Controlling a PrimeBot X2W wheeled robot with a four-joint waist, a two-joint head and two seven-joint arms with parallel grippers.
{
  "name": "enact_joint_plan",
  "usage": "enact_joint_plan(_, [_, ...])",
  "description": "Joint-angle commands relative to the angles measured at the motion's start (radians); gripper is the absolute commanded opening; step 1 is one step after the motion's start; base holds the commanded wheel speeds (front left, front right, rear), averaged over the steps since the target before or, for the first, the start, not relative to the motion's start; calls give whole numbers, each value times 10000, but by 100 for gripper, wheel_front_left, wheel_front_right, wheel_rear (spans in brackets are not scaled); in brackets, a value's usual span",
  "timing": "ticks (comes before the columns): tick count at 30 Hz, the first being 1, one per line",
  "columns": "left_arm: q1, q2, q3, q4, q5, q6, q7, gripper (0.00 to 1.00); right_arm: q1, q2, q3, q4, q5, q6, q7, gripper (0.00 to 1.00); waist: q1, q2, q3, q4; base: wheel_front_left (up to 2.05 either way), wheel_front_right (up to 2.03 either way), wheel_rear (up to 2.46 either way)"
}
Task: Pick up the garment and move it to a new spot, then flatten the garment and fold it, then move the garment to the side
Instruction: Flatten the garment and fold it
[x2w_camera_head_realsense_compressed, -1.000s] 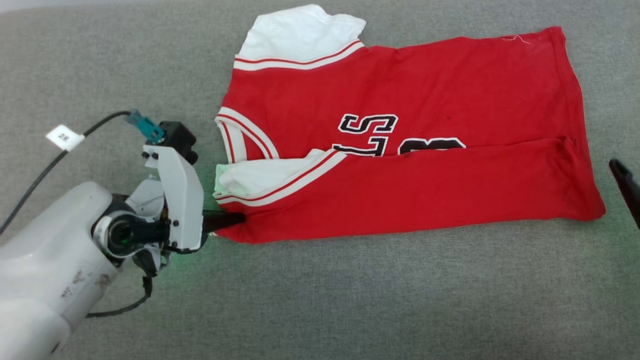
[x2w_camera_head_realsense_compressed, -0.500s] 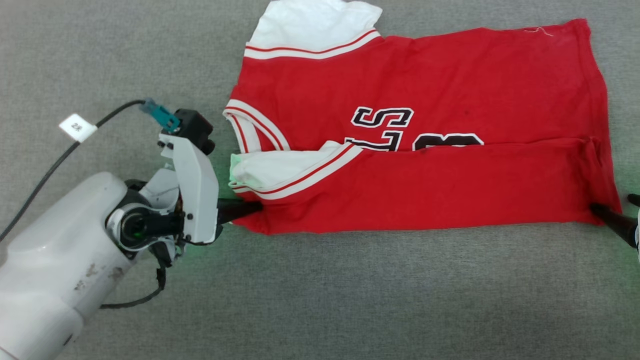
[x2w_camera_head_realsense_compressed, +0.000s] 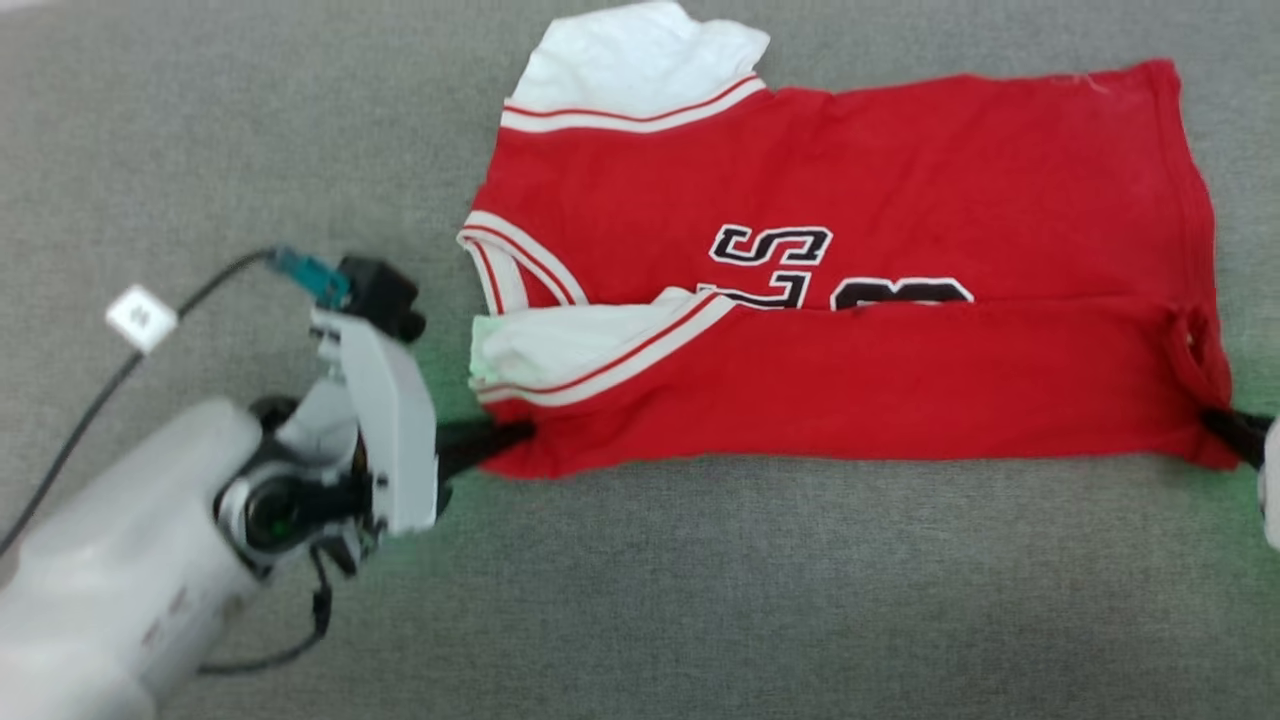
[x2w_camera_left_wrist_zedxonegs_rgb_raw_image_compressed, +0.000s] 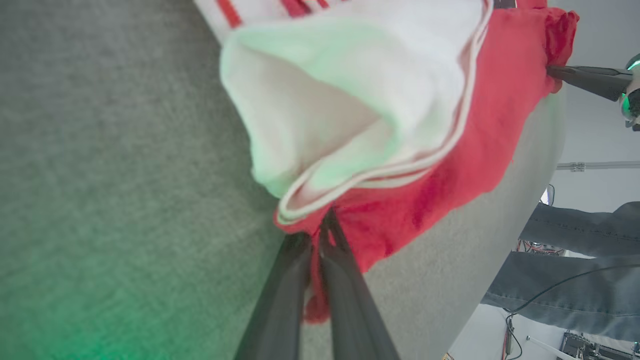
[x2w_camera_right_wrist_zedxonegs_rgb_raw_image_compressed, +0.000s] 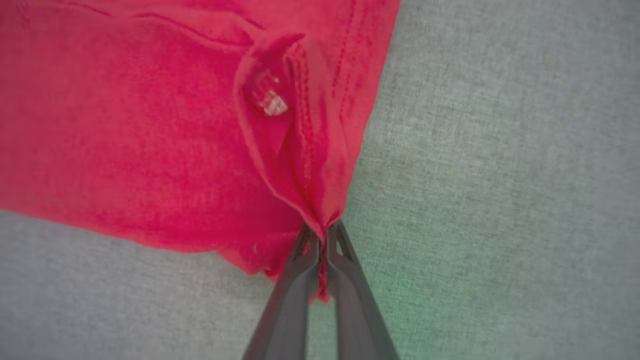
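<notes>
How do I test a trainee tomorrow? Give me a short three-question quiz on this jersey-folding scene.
1. True or false: the left gripper is shut on the garment at its sleeve end.
2. The right gripper pinches: A the collar, B a hem corner, C a white sleeve.
3. Fill in: the folded-over near strip partly covers the black ____.
Key: 1 true; 2 B; 3 number.
</notes>
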Motion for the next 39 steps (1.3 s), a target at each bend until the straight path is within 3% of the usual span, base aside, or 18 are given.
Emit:
enact_joint_plan(1, [617, 146, -233, -164, 99, 37, -104, 0, 447, -215, -25, -25, -134, -15, -107, 0, 0, 0, -254, 36, 0, 0, 0])
enact_joint_plan(9, [1814, 1326, -136, -1959, -15, 126, -935, 0, 2191, -530, -768, -1094, 312, -15, -137, 0, 0, 0, -818, 154, 0, 0, 0])
enact_joint_plan(16, [3201, 2451, -158, -3909, -131, 817, -1691, 0, 3701, -789, -1277, -1971, 549, -15, 249, 0, 0, 0, -975, 143, 0, 0, 0])
enact_joint_plan(21, [3614, 2680, -180, -4602, -100, 1138, -2005, 0, 4213, -705, -1748, -2374, 498, -15, 274, 0, 0, 0, -1024, 201, 0, 0, 0])
enact_joint_plan(22, [3672, 2691, -158, -4694, -58, 1171, -2118, 0, 4249, -601, -1882, -2506, 496, -15, 148, 16, 0, 0, -1036, 217, 0, 0, 0])
enact_joint_plan(23, [3731, 2711, -133, -4761, -8, 1215, -2236, 0, 4236, -420, -2058, -2565, 610, -15, -19, 44, 0, 0, -1039, 225, 0, 0, 0])
enact_joint_plan(24, [3785, 2705, -120, -4800, 29, 1266, -2356, 14, 4212, -295, -2185, -2631, 654, -15, -161, 90, 0, 0, -1046, 235, 0, 0, 0])
enact_joint_plan(25, [3821, 2698, -96, -4845, 76, 1297, -2496, 40, 4178, -262, -2307, -2719, 580, -15, -304, 100, 0, 0, -1065, 247, 0, 0, 0])
enact_joint_plan(26, [3882, 2691, -49, -4885, 100, 1338, -2662, 90, 4135, -236, -2396, -2810, 473, -15, -448, 100, 0, 0, -1084, 256, 0, 0, 0])
enact_joint_plan(27, [4025, 2677, 44, -4979, 184, 1389, -3070, 100, 4010, -34, -2545, -2875, 365, -15, -732, 100, 0, 0, -1124, 272, 0, 0, 0])
enact_joint_plan(36, [4913, 2494, 723, -5113, 333, 1855, -5439, 100, 3163, 789, -2601, -2771, -693, -15, -2428, 100, 0, 0, -1450, 460, 0, 0, 0])
enact_joint_plan(39, [5161, 2284, 1075, -4944, 337, 1976, -6419, 100, 2604, 1191, -2373, -2542, -1207, -13, -3541, 100, 0, 0, -1466, 480, 0, 0, 0])
